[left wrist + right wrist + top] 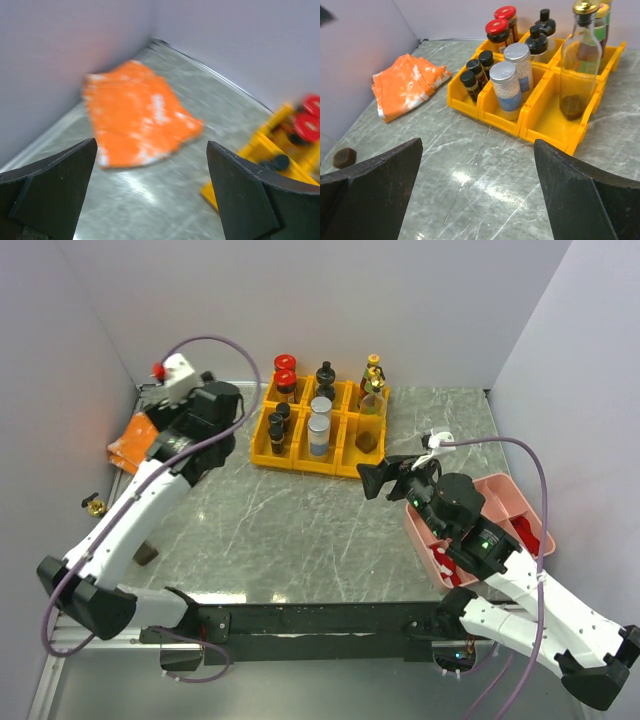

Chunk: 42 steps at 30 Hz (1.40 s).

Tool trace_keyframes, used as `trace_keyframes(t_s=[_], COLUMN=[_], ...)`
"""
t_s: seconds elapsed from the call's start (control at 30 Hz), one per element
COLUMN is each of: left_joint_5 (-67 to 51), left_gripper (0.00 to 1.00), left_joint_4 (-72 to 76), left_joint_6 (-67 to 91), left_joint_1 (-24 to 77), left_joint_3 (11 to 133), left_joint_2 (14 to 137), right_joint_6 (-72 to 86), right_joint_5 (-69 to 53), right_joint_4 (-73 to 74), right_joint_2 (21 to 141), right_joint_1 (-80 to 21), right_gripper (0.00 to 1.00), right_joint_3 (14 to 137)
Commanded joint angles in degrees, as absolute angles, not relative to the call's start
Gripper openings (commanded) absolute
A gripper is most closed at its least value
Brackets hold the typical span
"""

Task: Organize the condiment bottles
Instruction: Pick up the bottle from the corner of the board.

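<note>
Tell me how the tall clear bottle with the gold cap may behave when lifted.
The tall bottle looks like smooth glass, so it may slip and could break if dropped. Being tall and narrow, it would probably tip if pushed near the gold cap. Little dark liquid sits at the bottom, so it is likely light.

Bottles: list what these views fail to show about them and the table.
Left wrist view: motion blur smears the bins and red caps; the right edge cuts them.
Right wrist view: labels too small to read; the tall bottle hides most of the rear bottle.
Top view: the right arm covers much of the pink tray.
</note>
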<state>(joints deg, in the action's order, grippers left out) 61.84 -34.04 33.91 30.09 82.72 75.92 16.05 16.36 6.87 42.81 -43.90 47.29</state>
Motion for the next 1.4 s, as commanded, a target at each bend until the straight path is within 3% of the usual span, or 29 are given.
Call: trace_keyframes(t_s=[0.0,0.57,0.9,1.07,1.23,1.37], left_joint_5=[74.9,79.2,76.0,73.1,72.6,72.2], left_gripper=[0.96,0.96,0.97,0.99,0.94,0.83], left_joint_4=[-54.6,-56.0,-54.9,-46.2,-44.1,-43.3], left_joint_6=[43.9,39.8,45.3,42.7,43.6,43.6], left_joint_1=[27.8,9.5,5.5,4.5,3.1,2.1], left_joint_3=[87.9,77.9,64.3,56.6,52.7,52.3], left_joint_2=[70.1,55.5,50.9,49.4,50.7,51.2], right_joint_6=[16.4,16.3,16.5,17.4,18.0,18.0], right_joint_5=[14.0,12.0,9.1,8.5,7.8,7.6], right_joint_4=[4.6,6.1,8.3,8.6,8.8,9.0], right_joint_2=[44.0,45.0,46.2,46.8,46.5,46.3], right_joint_1=[-43.9,-43.9,-43.9,-44.0,-44.0,-44.0], right_gripper=[1.00,1.00,1.00,1.00,1.00,1.00], right_joint_3=[49.0,51.1,53.3,53.4,53.6,53.6])
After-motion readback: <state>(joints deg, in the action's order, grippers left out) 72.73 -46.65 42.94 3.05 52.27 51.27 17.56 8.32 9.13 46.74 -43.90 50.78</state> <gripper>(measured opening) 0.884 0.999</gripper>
